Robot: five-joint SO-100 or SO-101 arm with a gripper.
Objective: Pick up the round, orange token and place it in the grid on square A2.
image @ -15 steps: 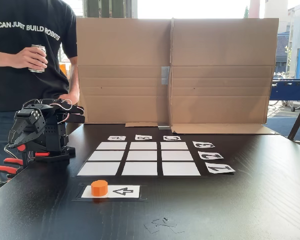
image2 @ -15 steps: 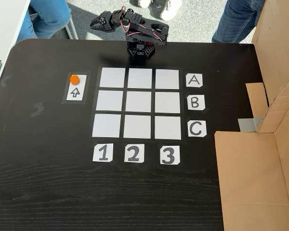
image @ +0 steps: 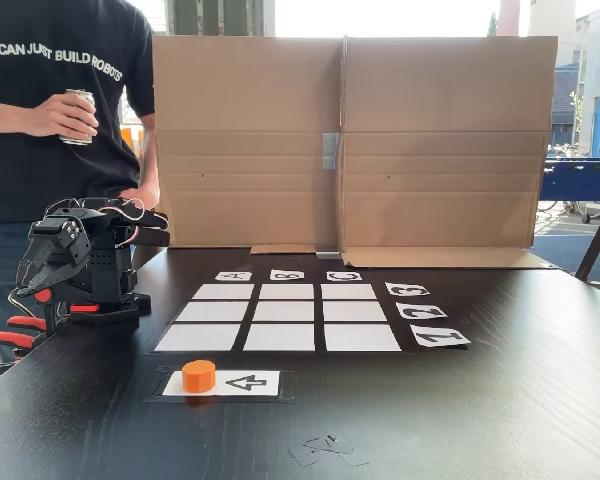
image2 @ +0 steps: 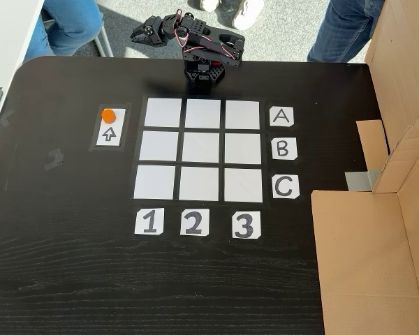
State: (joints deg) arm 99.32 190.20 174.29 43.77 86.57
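The orange token (image: pixel 198 375) (image2: pixel 108 115) stands on one end of a white card with a black arrow (image: pixel 242 382) (image2: pixel 109 132), beside the grid (image: pixel 238 338) (image2: pixel 181 149). Square A2 (image: pixel 212 311) (image2: pixel 203 114) is bare white paper, as are the other cells. The black arm sits folded at the table's edge, behind the A side of the grid. Its gripper (image: pixel 27 284) (image2: pixel 137 34) hangs off past the edge, well away from the token. The fingers look pressed together with nothing between them.
A folded cardboard wall (image: pixel 350 140) (image2: pixel 398 105) stands along the 3 side of the grid. A person with a can (image: pixel 77 115) stands behind the arm. Red clamps (image: pixel 10 335) hold the arm's base. Paper labels A B C and 1 2 3 border the grid.
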